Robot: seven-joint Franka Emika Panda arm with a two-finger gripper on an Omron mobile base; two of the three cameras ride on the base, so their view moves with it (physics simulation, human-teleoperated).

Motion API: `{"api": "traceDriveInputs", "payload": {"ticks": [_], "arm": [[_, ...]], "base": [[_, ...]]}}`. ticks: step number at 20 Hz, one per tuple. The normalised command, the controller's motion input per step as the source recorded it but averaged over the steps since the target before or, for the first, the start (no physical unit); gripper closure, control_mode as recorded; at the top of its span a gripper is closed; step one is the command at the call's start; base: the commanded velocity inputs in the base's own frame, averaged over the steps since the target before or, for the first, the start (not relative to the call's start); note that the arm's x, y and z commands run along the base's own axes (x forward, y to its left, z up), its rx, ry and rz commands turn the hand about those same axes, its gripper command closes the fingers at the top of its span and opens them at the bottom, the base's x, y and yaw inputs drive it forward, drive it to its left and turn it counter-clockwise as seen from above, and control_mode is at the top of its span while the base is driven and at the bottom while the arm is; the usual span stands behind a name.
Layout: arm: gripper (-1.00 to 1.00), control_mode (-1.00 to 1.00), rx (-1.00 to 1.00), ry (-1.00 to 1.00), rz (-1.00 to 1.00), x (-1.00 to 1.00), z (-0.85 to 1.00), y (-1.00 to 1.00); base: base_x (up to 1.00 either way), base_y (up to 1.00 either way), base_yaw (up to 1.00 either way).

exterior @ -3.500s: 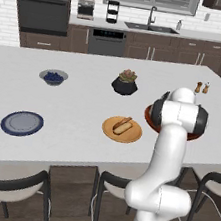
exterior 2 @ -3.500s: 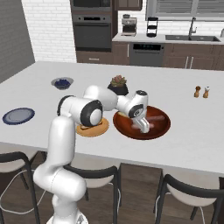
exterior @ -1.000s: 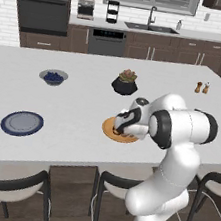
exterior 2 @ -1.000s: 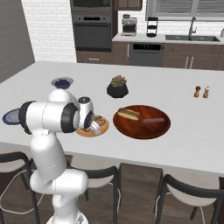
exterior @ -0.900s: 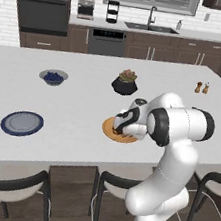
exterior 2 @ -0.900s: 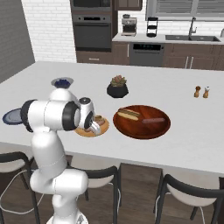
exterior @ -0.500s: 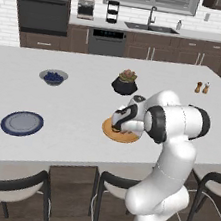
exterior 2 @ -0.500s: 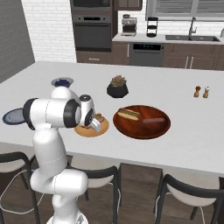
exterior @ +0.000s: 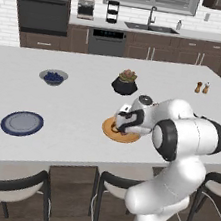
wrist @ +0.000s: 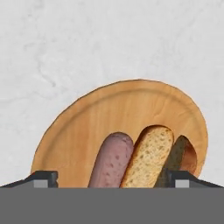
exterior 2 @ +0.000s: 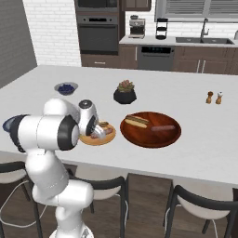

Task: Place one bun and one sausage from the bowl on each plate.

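The gripper (wrist: 112, 178), jaws wide, hangs over a sausage (wrist: 111, 160) and bun (wrist: 147, 155) on the tan-orange plate (wrist: 92, 114); the grey-blue, dark-rimmed plate (exterior: 22, 123) looks bare.

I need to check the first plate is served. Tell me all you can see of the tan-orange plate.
The tan-orange plate is flat, round and wood-like, lying on the white counter beside the dark red-brown bowl. A sausage and a bun lie side by side on it, touching. The open gripper hangs just above them.
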Motion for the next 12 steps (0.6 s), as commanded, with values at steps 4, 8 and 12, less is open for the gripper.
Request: {"api": "traceDriveInputs", "payload": {"ticks": [4,8,12], "arm": [[-1.00,-1.00,0.00,-0.05,-0.05,-0.36,0.96,-0.01],[-1.00,-1.00,-0.05,0.02,-0.54,-0.08,0.66,-0.05],[-1.00,-1.00,0.05,0.14,-0.71,0.00,0.60,-0.13]], "base": [[0.00,0.00,0.00],[0.00,0.00,0.00],[0.00,0.00,0.00]]}}
